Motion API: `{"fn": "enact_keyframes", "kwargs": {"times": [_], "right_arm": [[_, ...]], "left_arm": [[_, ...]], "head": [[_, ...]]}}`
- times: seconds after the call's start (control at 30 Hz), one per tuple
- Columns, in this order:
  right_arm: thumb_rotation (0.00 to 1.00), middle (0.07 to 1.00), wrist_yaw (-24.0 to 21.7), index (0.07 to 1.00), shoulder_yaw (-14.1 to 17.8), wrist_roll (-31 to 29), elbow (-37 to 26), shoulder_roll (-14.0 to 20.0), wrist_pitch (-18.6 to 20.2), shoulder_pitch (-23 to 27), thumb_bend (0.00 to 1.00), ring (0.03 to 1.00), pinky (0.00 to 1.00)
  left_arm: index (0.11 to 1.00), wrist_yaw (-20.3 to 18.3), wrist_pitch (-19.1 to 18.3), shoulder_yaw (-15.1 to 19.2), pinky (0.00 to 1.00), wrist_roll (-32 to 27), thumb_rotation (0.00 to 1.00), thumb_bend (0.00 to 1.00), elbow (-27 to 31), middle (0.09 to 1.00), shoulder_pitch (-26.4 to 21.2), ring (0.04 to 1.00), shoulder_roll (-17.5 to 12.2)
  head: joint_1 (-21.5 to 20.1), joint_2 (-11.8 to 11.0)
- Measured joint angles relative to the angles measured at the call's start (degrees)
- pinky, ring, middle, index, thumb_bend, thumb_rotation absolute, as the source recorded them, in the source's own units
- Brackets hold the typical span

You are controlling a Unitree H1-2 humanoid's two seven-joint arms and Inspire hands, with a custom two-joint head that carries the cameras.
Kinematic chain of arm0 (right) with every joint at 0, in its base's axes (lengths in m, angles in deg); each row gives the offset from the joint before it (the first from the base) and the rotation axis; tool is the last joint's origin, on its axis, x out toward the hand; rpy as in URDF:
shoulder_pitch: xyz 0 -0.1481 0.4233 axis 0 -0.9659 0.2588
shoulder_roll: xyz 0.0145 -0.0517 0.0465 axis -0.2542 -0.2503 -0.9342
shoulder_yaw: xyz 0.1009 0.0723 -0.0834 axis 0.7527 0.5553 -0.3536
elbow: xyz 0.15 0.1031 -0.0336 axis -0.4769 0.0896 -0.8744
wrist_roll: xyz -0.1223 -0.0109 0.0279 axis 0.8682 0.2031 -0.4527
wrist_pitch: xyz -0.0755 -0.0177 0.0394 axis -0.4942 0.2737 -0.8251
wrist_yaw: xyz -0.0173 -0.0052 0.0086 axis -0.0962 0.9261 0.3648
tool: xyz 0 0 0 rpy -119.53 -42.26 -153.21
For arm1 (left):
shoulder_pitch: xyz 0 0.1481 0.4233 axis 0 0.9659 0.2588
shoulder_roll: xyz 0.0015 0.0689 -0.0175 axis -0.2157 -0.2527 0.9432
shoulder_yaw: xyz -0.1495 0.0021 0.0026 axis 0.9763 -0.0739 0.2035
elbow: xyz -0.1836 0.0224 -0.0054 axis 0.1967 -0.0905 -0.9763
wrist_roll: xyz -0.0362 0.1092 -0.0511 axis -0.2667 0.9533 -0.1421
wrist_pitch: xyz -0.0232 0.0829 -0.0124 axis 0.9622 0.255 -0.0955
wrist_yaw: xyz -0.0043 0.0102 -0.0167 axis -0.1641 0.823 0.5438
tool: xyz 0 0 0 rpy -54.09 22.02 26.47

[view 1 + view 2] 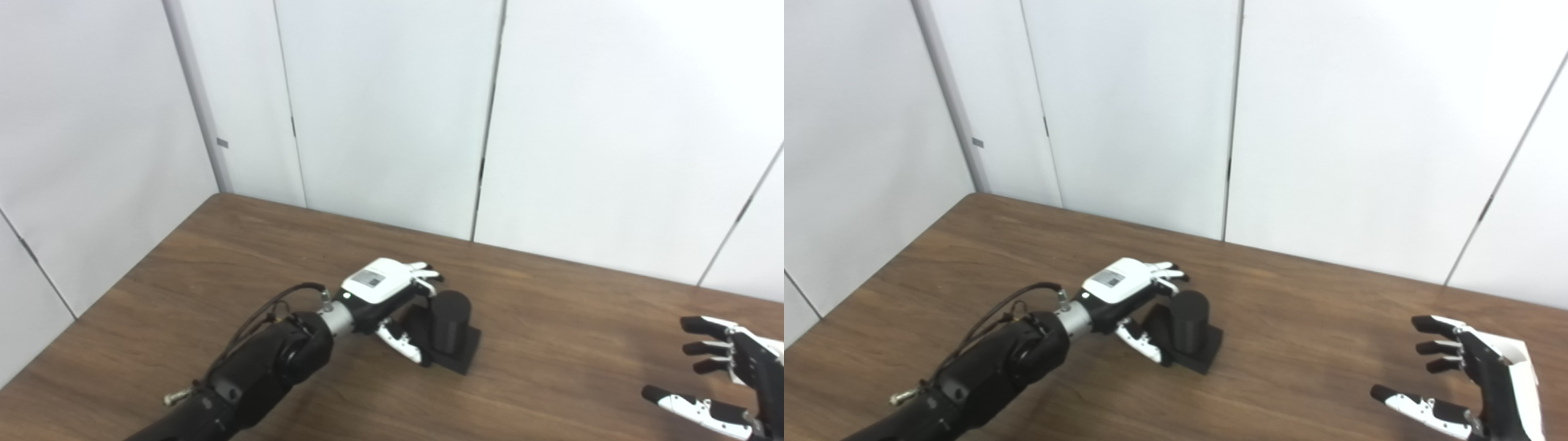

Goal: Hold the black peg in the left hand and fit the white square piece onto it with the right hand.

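Upright black peg (pixel 451 327), square base; left hand (pixel 392 300) fingers wide beside it; right hand (pixel 1470 380) fingers wide

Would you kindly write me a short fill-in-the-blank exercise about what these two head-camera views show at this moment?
1. The black cylindrical peg on its square base stands on the brown ____ table.
2. The left robot hand reaches around the peg from the picture's ____ side.
3. The right robot hand is ____, holding nothing.
4. The white square piece is ____ in both views.

Missing words: wooden; left; open; partly visible
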Motion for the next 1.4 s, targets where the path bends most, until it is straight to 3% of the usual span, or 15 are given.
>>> {"fn": "enact_keyframes", "kwargs": {"times": [0.37,0.57,0.83,0.93,1.03,1.13,1.23,1.4], "right_arm": [[0.0,0.683,1.5,0.644,-0.2,1.4,2.5,0.5,-3.6,0.2,0.58,0.585,0.46],[0.0,0.683,2.4,0.649,-0.4,1.8,3.6,-0.1,-4.6,0.3,0.59,0.582,0.46],[0.0,0.695,2.5,0.668,-1.5,2.8,3.8,-0.7,-4.7,0.9,0.58,0.602,0.48],[0.0,0.709,2.5,0.679,-1.7,3.2,3.5,-1.1,-4.5,0.9,0.59,0.625,0.5],[0.03,0.744,2.5,0.687,-1.9,6.1,2.8,-0.8,-4.1,1.1,0.62,0.72,0.62],[0.1,0.813,1.1,0.707,-2.1,11.1,0.5,0.7,0.0,2.1,0.64,0.815,0.73],[0.12,0.858,-2.4,0.74,-2.3,14.1,-1.6,3.8,4.3,3.9,0.66,0.838,0.69],[0.14,0.915,-12.3,0.796,-5.0,19.9,-5.1,11.0,11.0,6.4,0.75,0.895,0.75]], "left_arm": [[0.488,0.1,5.5,-6.0,0.91,1.6,0.07,0.52,-2.2,0.913,-3.8,0.974,3.7],[0.487,0.0,5.9,-7.2,0.89,1.6,0.07,0.52,-2.3,0.908,-4.1,0.97,4.0],[0.487,0.2,7.9,-9.3,0.85,2.1,0.07,0.52,-2.3,0.887,-4.9,0.93,3.5],[0.488,0.3,8.1,-10.0,0.85,2.5,0.07,0.52,-2.3,0.885,-5.3,0.93,3.2],[0.488,0.4,8.3,-10.5,0.85,2.5,0.07,0.52,-2.3,0.878,-5.6,0.921,2.8],[0.488,1.4,8.7,-11.3,0.84,2.3,0.07,0.52,-2.3,0.88,-5.6,0.915,2.2],[0.488,1.7,9.3,-11.8,0.82,1.6,0.07,0.52,-2.2,0.866,-5.6,0.897,1.5],[0.488,3.0,9.8,-12.7,0.8,0.4,0.06,0.52,-2.1,0.858,-5.4,0.887,0.5]], "head": [[-5.4,1.3],[-9.0,2.4],[-15.9,2.7],[-22.0,2.0],[-26.3,1.1],[-30.0,-0.1],[-33.7,-1.8],[-38.1,-3.9]]}}
